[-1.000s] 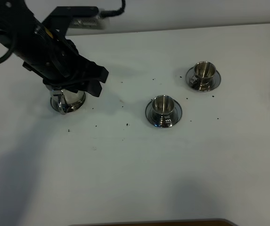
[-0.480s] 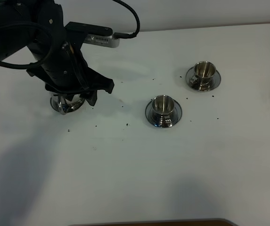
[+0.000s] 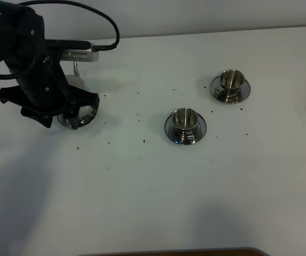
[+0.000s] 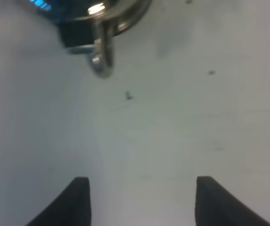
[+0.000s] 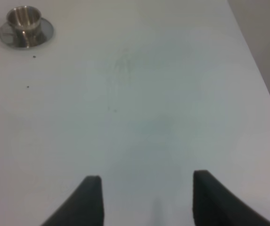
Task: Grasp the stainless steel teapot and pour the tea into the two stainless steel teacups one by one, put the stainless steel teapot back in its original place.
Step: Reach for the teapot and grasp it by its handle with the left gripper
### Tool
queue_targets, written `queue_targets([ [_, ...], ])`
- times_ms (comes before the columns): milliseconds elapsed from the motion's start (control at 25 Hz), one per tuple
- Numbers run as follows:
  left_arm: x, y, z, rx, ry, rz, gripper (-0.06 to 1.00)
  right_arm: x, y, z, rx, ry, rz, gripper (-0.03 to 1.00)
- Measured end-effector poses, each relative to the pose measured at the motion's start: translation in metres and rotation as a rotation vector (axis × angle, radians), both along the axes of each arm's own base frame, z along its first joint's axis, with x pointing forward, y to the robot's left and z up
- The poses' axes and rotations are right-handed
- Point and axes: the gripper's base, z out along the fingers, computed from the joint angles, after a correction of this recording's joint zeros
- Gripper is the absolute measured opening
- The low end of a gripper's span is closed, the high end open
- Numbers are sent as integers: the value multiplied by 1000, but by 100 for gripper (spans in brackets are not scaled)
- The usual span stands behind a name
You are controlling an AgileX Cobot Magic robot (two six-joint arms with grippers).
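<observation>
Jaws of left pincer (image 4: 142,202) gape wide, empty, near teapot (image 4: 102,47); right pincer (image 5: 144,202) likewise released.

The tabletop (image 3: 142,186) was plain white, peppered with tiny dark specks (image 3: 144,141). The stainless steel teapot (image 3: 82,114) was mirror-bright silver, with a small blue glint (image 4: 40,4) on its body. The two stainless steel teacups (image 3: 185,118) (image 3: 229,79) and their saucers (image 3: 170,127) (image 3: 244,89) shone the same silver. The left arm (image 3: 30,69), the left tool (image 4: 142,179) and the right tool (image 5: 147,175) were matt black.
</observation>
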Motion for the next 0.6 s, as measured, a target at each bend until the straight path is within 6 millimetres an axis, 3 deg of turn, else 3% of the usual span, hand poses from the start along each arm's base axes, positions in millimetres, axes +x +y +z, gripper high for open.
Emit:
queue_targets([
  [160, 0, 11, -14, -2, -16, 24, 54, 0, 0, 0, 0, 0, 0, 43],
  [600, 11, 17, -24, -17, -77, 40, 54, 0, 0, 0, 0, 0, 0, 43],
])
